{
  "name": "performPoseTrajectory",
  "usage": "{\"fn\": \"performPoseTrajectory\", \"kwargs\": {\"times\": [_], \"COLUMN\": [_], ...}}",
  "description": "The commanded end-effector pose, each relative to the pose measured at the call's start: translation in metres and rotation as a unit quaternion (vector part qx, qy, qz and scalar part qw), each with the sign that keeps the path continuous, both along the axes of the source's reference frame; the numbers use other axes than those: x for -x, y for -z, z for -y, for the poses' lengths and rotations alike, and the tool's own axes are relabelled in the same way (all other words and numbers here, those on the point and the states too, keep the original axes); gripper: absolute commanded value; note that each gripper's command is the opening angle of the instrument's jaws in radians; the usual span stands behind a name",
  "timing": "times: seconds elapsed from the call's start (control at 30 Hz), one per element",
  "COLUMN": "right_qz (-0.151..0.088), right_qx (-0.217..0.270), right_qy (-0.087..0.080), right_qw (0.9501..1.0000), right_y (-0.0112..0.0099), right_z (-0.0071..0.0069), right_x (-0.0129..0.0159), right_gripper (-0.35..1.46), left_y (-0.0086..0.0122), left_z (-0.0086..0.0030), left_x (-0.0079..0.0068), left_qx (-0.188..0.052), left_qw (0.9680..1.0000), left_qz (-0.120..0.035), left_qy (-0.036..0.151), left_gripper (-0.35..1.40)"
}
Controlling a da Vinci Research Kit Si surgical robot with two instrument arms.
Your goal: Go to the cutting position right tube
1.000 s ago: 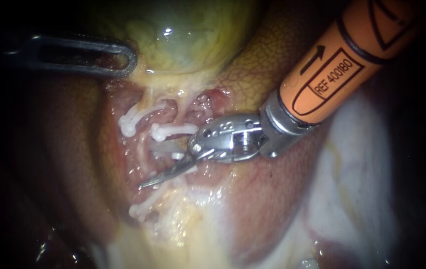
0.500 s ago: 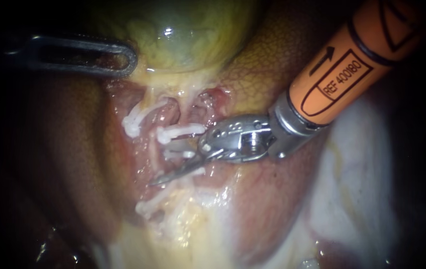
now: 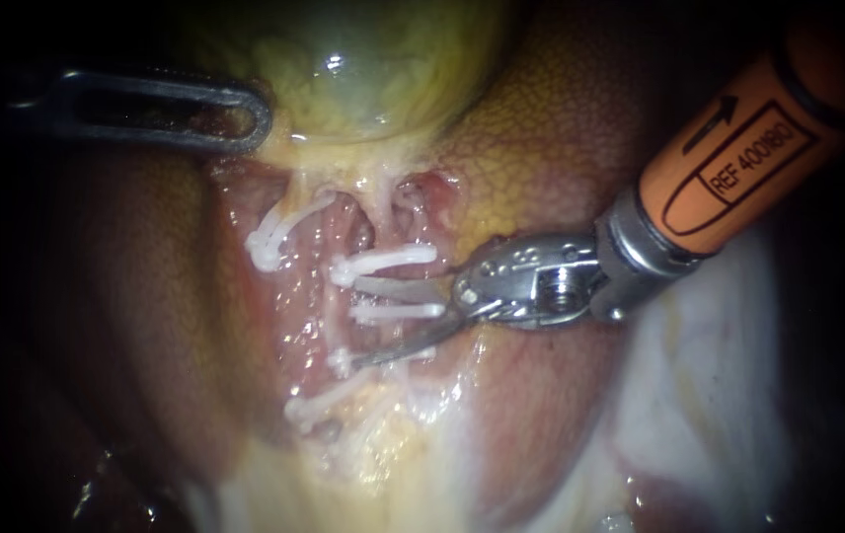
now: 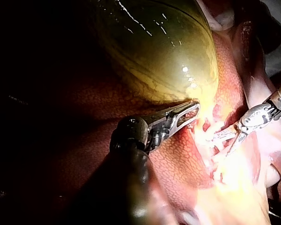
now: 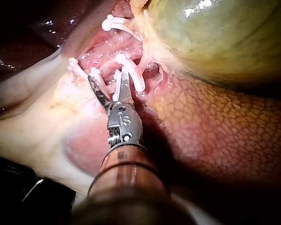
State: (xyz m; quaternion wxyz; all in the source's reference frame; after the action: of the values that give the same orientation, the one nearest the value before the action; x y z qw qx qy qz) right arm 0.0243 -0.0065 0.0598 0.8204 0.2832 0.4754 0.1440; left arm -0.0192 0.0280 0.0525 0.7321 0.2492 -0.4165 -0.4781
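My right instrument (image 3: 368, 324), on an orange shaft, comes in from the upper right. Its two thin blades stand open around a white clip (image 3: 395, 312) on the right tube (image 3: 336, 318). The right wrist view shows the same: the blades (image 5: 111, 85) parted, a clip (image 5: 116, 89) between them. More white clips (image 3: 383, 261) cross this tube above and below. Another clip (image 3: 267, 243) sits on the left tube. My left instrument (image 3: 245, 116) lies at the upper left, its windowed jaws shut on the gallbladder (image 3: 363, 69) at its lower edge, also seen in the left wrist view (image 4: 180, 117).
Mottled brown-red liver (image 3: 551, 128) surrounds the field on both sides. Pale yellow-white fatty tissue (image 3: 393, 464) spreads below the clipped tubes and to the right (image 3: 709, 375). A raw pink bed (image 3: 383, 202) lies between the gallbladder and the clips.
My right instrument has drawn back to the right along the tissue; its blade tips now sit nearer the clips' right ends. The left instrument has held still.
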Motion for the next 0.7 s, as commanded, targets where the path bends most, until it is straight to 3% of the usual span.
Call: {"fn": "performPoseTrajectory", "kwargs": {"times": [0.03,0.43,0.7], "right_qz": [-0.002,0.0,0.026], "right_qx": [0.0,-0.022,-0.079], "right_qy": [0.001,0.0,-0.02], "right_qw": [1.0,0.9998,0.9963], "right_y": [0.0003,0.0036,0.0038], "right_z": [0.0,-0.0007,-0.0013], "right_x": [0.0001,0.0022,0.0035], "right_gripper": [0.93,0.89,0.83], "left_y": [0.0,0.0,0.0], "left_z": [0.0,0.0,0.0], "left_x": [0.0,0.0,0.0], "left_qx": [0.0,0.0,0.0], "left_qw": [1.0,1.0,1.0], "left_qz": [0.0,0.0,0.0], "left_qy": [0.0,0.0,0.0], "left_gripper": [-0.35,-0.35,-0.35]}}
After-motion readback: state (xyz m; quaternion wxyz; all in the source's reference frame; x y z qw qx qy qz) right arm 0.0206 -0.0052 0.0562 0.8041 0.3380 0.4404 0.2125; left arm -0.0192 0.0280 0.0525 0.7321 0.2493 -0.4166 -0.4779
